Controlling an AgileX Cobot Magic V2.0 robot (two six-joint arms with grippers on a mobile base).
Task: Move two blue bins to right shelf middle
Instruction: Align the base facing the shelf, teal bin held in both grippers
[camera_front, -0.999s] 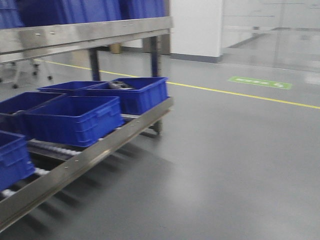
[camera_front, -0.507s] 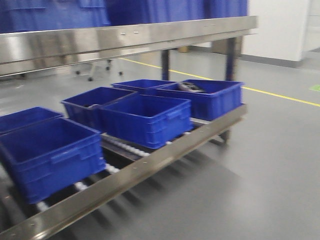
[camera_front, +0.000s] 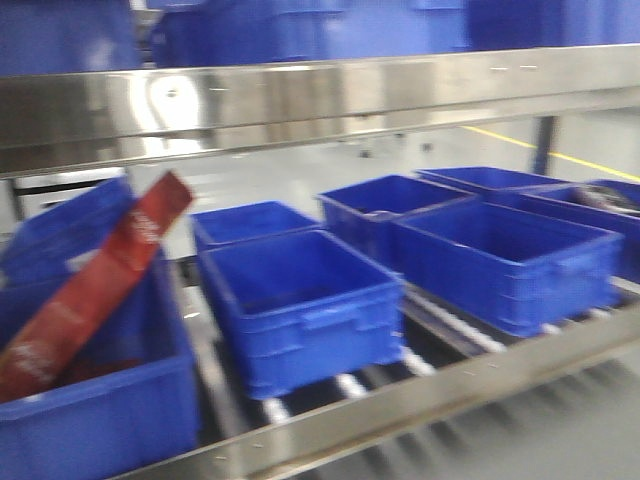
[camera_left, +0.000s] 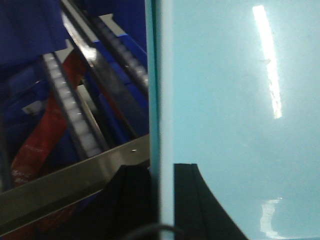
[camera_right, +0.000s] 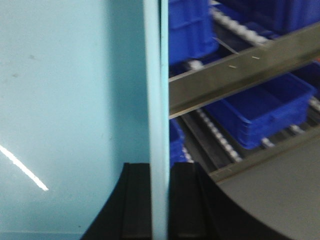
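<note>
Pale-blue bin (camera_left: 240, 100) wall stood pinched between the left end effector (camera_left: 161, 200) fingers, likewise under the right end effector (camera_right: 160, 200); nearby, a dark-blue bin (camera_front: 90, 420) held a red packet (camera_front: 95, 285).

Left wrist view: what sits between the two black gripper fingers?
The pale bin's wall, standing on edge, fills the gap between the left gripper's fingers.

No text can be read in any view. A red strip (camera_front: 95, 285) leaning in a dark-blue bin (camera_front: 90, 410) carries pale markings, but they are too blurred to make out; the same strip (camera_left: 37, 145) in the left wrist view shows only an illegible white mark near its lower end.
</note>
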